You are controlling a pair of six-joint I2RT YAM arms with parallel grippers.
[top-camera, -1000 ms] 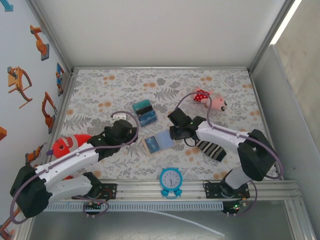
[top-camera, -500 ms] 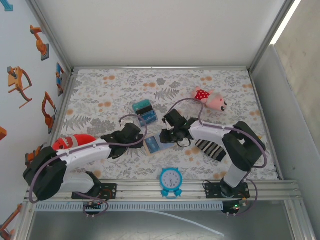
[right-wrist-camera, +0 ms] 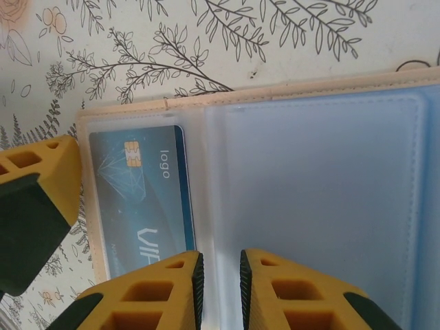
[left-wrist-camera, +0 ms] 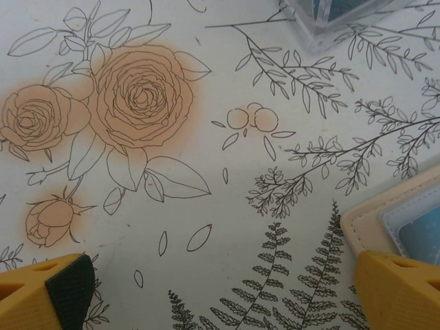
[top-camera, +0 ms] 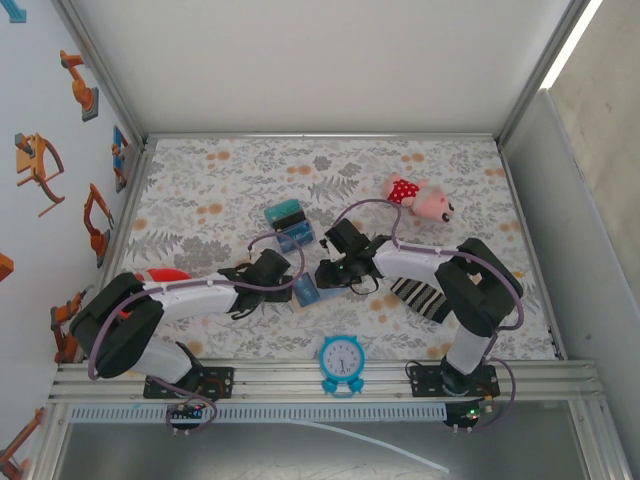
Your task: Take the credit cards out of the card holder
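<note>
The tan card holder (right-wrist-camera: 275, 93) lies open on the flowered cloth, pale blue inside up. One blue credit card (right-wrist-camera: 141, 199) with a gold chip sits in its left clear sleeve. My right gripper (right-wrist-camera: 220, 260) stands over the holder's middle fold, jaws drawn close on the clear sleeve edge. From above, the holder (top-camera: 306, 291) shows between the right gripper (top-camera: 322, 277) and the left gripper (top-camera: 288, 284). My left gripper (left-wrist-camera: 227, 278) is wide open just above the cloth. Its right finger (left-wrist-camera: 402, 289) rests at the holder's near corner (left-wrist-camera: 368, 223).
Two clear cases with teal (top-camera: 283, 212) and blue (top-camera: 296, 238) contents lie behind the holder. A striped sock (top-camera: 420, 298) lies by the right arm and a pink plush (top-camera: 422, 201) sits further back. A blue clock (top-camera: 342, 361) stands at the front edge, a red toy (top-camera: 160, 277) at the left.
The left arm has reached right until its open gripper meets the holder. The right gripper slid left onto the holder and narrowed its jaws. The holder stayed about where it was.
</note>
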